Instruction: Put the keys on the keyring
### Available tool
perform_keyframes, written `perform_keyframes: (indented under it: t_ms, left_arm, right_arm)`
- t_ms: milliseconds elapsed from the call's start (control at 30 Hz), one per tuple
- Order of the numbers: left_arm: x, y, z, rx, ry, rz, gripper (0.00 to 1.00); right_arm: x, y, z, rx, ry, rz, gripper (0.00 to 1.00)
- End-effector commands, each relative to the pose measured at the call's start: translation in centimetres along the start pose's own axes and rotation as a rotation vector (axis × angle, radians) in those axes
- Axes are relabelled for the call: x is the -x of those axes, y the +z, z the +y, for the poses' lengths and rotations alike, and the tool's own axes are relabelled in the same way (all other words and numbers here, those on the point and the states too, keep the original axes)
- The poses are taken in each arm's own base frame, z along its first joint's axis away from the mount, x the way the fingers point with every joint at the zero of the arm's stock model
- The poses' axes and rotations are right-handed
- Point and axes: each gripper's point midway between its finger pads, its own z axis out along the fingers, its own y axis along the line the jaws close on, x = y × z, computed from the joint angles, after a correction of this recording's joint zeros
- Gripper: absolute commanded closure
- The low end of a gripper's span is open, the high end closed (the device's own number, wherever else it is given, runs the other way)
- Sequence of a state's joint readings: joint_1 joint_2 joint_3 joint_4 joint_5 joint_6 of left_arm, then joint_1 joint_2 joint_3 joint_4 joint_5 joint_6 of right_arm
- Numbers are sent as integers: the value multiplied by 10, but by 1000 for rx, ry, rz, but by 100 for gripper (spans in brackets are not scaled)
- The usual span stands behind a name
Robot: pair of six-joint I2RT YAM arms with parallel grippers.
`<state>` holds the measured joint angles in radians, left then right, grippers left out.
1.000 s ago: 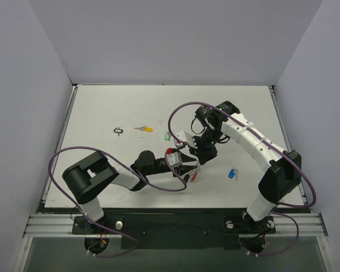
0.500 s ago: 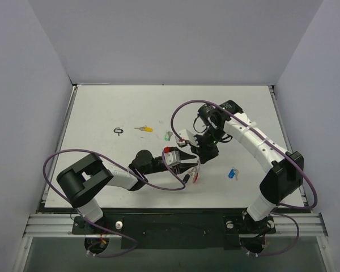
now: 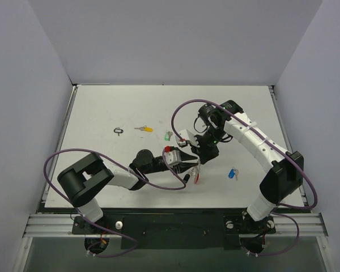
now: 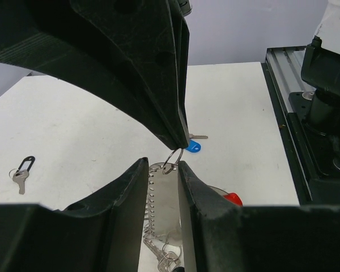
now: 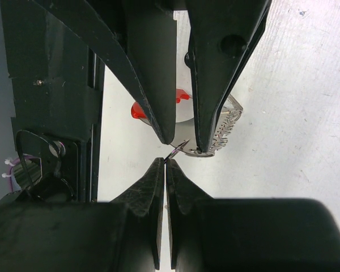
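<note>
The keyring (image 4: 163,204) is a flat silver plate with a beaded edge, and my left gripper (image 4: 163,165) is closing on it edgewise. A red tag (image 4: 232,198) and small silver keys (image 4: 164,252) hang from it. My right gripper (image 5: 165,160) is shut on a small split ring (image 5: 179,148) at the plate's (image 5: 224,127) tip. In the top view both grippers, left (image 3: 188,163) and right (image 3: 197,157), meet at table centre. Loose keys lie on the table: blue-tagged (image 3: 233,173), green-tagged (image 3: 168,136), yellow-tagged (image 3: 143,129) and black-tagged (image 3: 119,131).
The white table (image 3: 102,113) is walled on three sides. The right arm (image 3: 255,141) arches in from the right, its purple cable (image 3: 178,113) looping above the grippers. The left arm (image 3: 107,175) lies low along the near left. A metal rail (image 4: 294,113) runs along the near edge.
Both grippers have risen slightly together with the keyring, and the left arm's elbow has moved a little. The left jaws have narrowed a touch.
</note>
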<state>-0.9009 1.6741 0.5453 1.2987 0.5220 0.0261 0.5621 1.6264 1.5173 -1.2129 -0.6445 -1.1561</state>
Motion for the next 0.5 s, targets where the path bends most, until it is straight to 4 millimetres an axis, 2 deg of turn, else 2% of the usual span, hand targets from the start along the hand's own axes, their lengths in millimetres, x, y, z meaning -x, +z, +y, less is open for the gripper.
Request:
perform_keyframes:
  t_ms: [0,200,333,367,400,467]
  left_arm:
    - [84,9,-2,-33,166,-317,64]
    - [83,13,-6,-52,167,-318,71]
    - [84,13,-7,-57,167,-317,86]
    - [85,13,-7,-59,169,-319,95]
    - [84,12,-8,-65,139,-315,100]
    - [84,12,-9,-65,140,-317,100]
  right_arm:
    - [1,-5,17,38,6,-24,100]
    - [2,-6,16,34,8,-27,100]
    - [1,-6,16,34,12,-28,100]
    - [1,-6,17,36,12,-28,100]
    - [1,-6,16,37,12,-27,100]
    - [1,-5,16,37,15,-29,100]
